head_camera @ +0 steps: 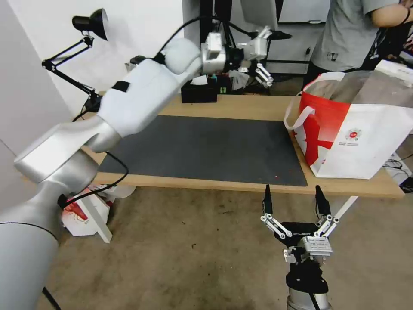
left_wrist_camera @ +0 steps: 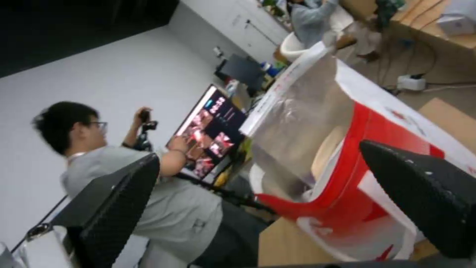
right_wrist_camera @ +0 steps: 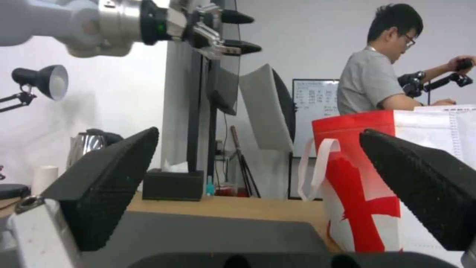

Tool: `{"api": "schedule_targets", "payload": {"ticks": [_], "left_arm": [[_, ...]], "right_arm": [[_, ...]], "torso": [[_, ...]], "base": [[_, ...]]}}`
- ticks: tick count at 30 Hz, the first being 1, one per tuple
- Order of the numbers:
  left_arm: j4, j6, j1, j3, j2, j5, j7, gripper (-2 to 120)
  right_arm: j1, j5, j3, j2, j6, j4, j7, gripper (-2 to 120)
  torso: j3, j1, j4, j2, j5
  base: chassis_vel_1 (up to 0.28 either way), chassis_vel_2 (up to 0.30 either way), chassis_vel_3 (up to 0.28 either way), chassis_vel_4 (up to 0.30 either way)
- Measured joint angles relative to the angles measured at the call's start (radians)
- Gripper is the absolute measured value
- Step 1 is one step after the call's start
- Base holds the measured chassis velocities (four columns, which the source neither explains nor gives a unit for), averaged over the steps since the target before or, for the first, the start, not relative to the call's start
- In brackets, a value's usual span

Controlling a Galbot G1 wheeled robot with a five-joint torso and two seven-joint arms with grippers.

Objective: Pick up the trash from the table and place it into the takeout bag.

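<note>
The takeout bag (head_camera: 365, 137), red and white with a silver lining, stands open on the right end of the table (head_camera: 241, 107), beside the dark grey mat (head_camera: 206, 148). My left gripper (head_camera: 275, 56) is open and held high over the table's far edge, left of the bag's mouth; from the left wrist, its fingers frame the bag (left_wrist_camera: 357, 156) and its foil lining. In front of the table's front edge, my right gripper (head_camera: 294, 200) is open and empty, facing the bag (right_wrist_camera: 362, 193). The trash is out of view; nothing lies on the mat.
A black tissue box (head_camera: 198, 92) sits at the table's back edge, with a steel kettle (right_wrist_camera: 92, 143) further left. A desk lamp (head_camera: 90, 21) rises at the back left. A smaller red-and-white bag (head_camera: 79, 213) sits on the floor. A person stands behind the takeout bag.
</note>
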Motion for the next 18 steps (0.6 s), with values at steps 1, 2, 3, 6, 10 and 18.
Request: {"api": "schedule_targets", "payload": {"ticks": [1,2,3,6,10,18], "left_arm": [[-0.016,0.009,0.003,0.0,0.017,-0.01,-0.011,100],[-0.036,0.016,0.007,0.002,0.037,-0.023,-0.025,100],[-0.036,0.016,0.007,0.002,0.037,-0.023,-0.025,100],[-0.077,0.028,0.018,0.005,0.074,-0.042,-0.056,100],[-0.11,0.036,0.032,0.004,0.101,-0.057,-0.083,100],[-0.212,0.059,0.084,-0.03,0.199,-0.096,-0.152,100]], "right_arm": [[0.0,0.0,0.0,0.0,0.0,0.0,0.0,100],[0.0,0.0,0.0,0.0,0.0,0.0,0.0,100],[0.0,0.0,0.0,0.0,0.0,0.0,0.0,100],[0.0,0.0,0.0,0.0,0.0,0.0,0.0,100],[0.0,0.0,0.0,0.0,0.0,0.0,0.0,100],[0.0,0.0,0.0,0.0,0.0,0.0,0.0,100]], "torso": [[0.0,0.0,-0.0001,0.0,0.0],[0.0,0.0,-0.0001,0.0,0.0],[0.0,0.0,-0.0001,0.0,0.0],[0.0,0.0,0.0,0.0,0.0],[0.0,0.0,-0.0002,0.0,0.0003],[0.0,0.0,-0.0001,0.0,0.0]], "base": [[0.0,0.0,0.0,0.0],[0.0,0.0,0.0,0.0],[0.0,0.0,0.0,0.0],[0.0,0.0,0.0,0.0],[0.0,0.0,0.0,0.0],[0.0,0.0,0.0,0.0]]}}
